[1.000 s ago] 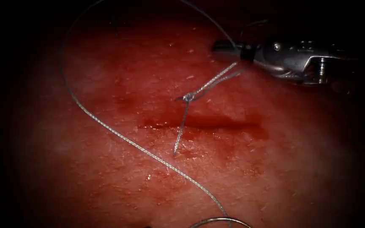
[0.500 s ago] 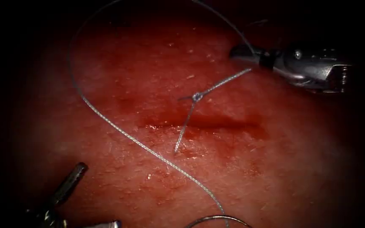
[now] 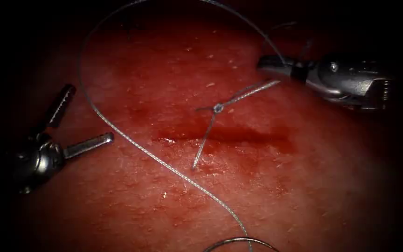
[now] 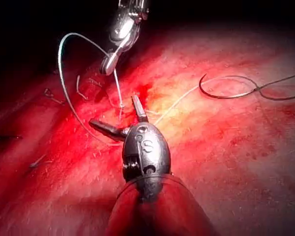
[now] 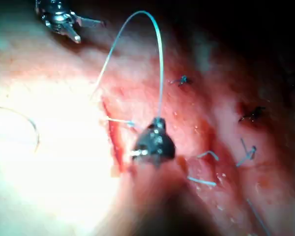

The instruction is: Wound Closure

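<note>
— Since half a second ago, what has been moved?

— At the left, the left tool has been brought up and further in over the tissue; the right tool has barely been shifted.

— How are the left tool's fingers set?

— They are spread wide, with nothing held between them. One finger is pointed up, the other toward the thread, which is not touched.

— And the thread?

— It is run in a long arc from the top of the endoscope view down across the tissue left of the cut, then to the lower edge. A knot is seen just above the cut, with a short strand laid across the cut beneath it.

— The needle?

— It is seen in the left wrist view, lying free on the tissue, well apart from both tools and held by neither.

— The right tool?

— Its fingers are pressed together on the thread above and right of the knot, with two strands drawn up from the knot toward them.
</note>
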Available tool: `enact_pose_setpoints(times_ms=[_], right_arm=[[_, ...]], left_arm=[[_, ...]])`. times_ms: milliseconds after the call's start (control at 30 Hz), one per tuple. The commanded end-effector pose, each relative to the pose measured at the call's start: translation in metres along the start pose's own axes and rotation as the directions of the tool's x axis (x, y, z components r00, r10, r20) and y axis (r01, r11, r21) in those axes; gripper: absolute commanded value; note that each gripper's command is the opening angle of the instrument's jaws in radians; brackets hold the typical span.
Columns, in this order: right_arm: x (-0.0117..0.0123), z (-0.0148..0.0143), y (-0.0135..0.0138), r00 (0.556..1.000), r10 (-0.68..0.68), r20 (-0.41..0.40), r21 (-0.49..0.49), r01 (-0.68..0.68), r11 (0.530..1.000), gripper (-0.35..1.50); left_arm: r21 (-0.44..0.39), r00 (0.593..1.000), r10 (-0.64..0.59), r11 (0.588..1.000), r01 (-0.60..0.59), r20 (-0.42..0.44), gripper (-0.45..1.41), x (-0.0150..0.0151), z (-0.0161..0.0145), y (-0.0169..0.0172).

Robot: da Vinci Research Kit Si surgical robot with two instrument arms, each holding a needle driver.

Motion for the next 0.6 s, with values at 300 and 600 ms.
enact_pose_setpoints(times_ms=[300,600], right_arm=[[-0.0004,0.0005,-0.0006,1.0,-0.002,-0.004,0.008,0.002,1.0,-0.35],[-0.0003,0.0007,-0.0006,1.0,-0.001,-0.003,0.006,0.001,1.0,-0.35]], left_arm=[[0.042,1.0,0.016,0.999,-0.016,-0.005,0.74,-0.0049,0.0025,-0.0026],[-0.063,0.999,-0.022,0.998,0.025,0.045,0.29,-0.0077,0.0026,-0.0003]])
